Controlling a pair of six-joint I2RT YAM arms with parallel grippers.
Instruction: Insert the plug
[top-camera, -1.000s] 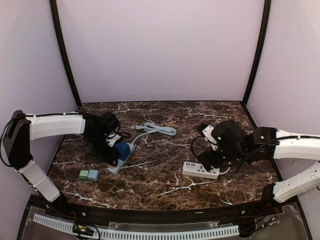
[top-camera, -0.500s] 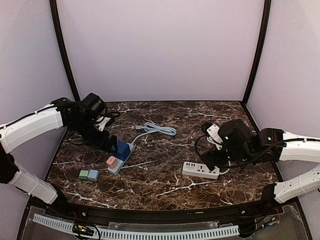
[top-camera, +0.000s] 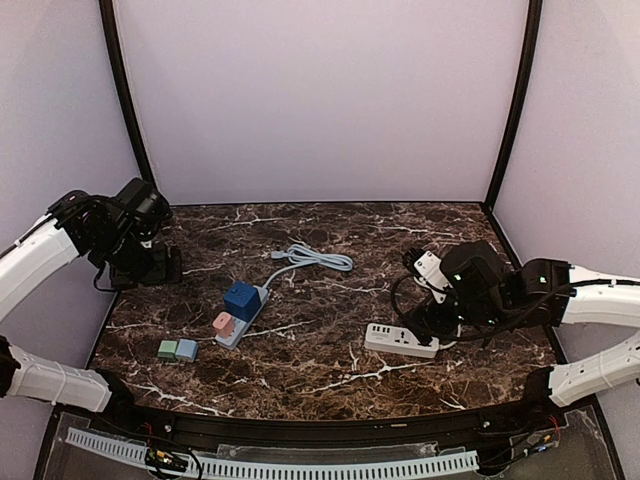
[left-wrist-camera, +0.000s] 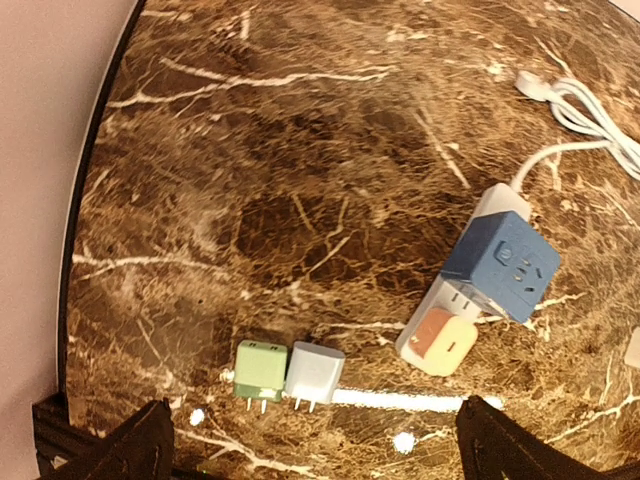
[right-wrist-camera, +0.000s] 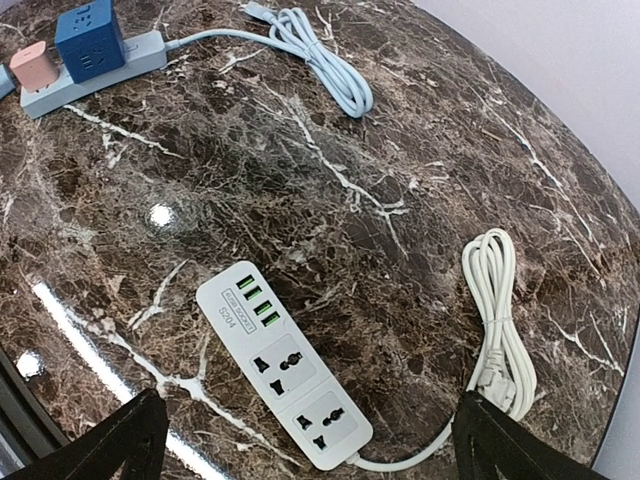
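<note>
While the left gripper (left-wrist-camera: 315, 438) hangs over the table's (top-camera: 330, 372) left side, we see its fingers (left-wrist-camera: 140, 450) spread wide with nothing between them. The blue plug (left-wrist-camera: 502, 265) stands on the middle of the grey strip (left-wrist-camera: 497, 205), well apart from that gripper. We cannot tell whether it is pushed fully home. A pink plug (left-wrist-camera: 445, 342) sits on the strip's near end, just beside the blue one. The strip's cord (top-camera: 315, 257) runs back and lies bundled toward the rear centre. Near the front left, a green plug (left-wrist-camera: 260, 365) and a pale plug (left-wrist-camera: 313, 372) lie flat on the marble, touching side by side, prongs toward the near edge.

On the right we find the right gripper (right-wrist-camera: 310, 425) hovering above the white strip (right-wrist-camera: 285, 375), its fingers (right-wrist-camera: 130, 440) likewise wide apart and empty. That strip lies flat, with green-marked ports at one end and two vacant sockets at the other. Its white cord (right-wrist-camera: 495, 320) is looped in a bundle just beside it, toward the table's right edge. The two strips lie well apart.
</note>
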